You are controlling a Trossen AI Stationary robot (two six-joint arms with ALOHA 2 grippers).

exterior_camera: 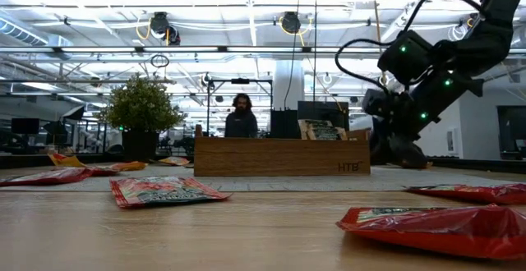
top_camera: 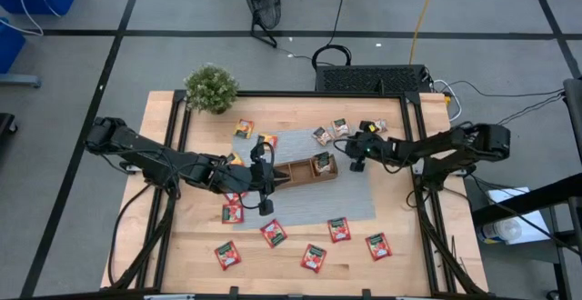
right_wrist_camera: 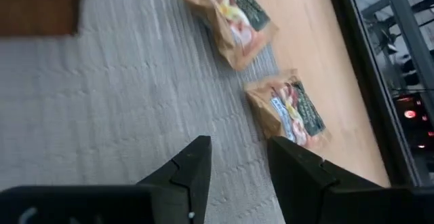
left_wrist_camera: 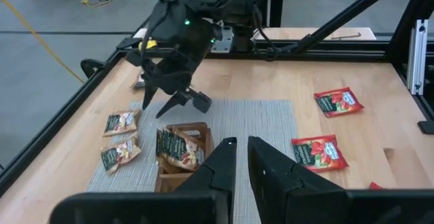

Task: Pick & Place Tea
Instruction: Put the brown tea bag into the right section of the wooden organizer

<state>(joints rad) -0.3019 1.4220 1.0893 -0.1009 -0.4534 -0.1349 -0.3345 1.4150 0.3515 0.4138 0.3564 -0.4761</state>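
Note:
The brown wooden tray [top_camera: 296, 170] lies on a grey mat [top_camera: 355, 195], with a grey-brown tea sachet [top_camera: 323, 162] in its right compartment. My right gripper [top_camera: 356, 159] hovers open just right of the tray, low over the mat. In the right wrist view [right_wrist_camera: 239, 159] its fingers are empty, and two grey-brown sachets [right_wrist_camera: 230, 10] [right_wrist_camera: 288, 108] lie flat just ahead. My left gripper [top_camera: 265, 186] is high above the tray's left part. In its wrist view [left_wrist_camera: 241, 157] it is shut but for a thin slit, with nothing between the fingers.
Several red sachets [top_camera: 314, 257] lie flat on the bare wood near the table's near edge. Orange-yellow sachets [top_camera: 244, 128] lie at the mat's far left corner. A potted plant [top_camera: 211, 87] stands at the far left corner. Beyond the table a person [exterior_camera: 241, 115] shows in the room.

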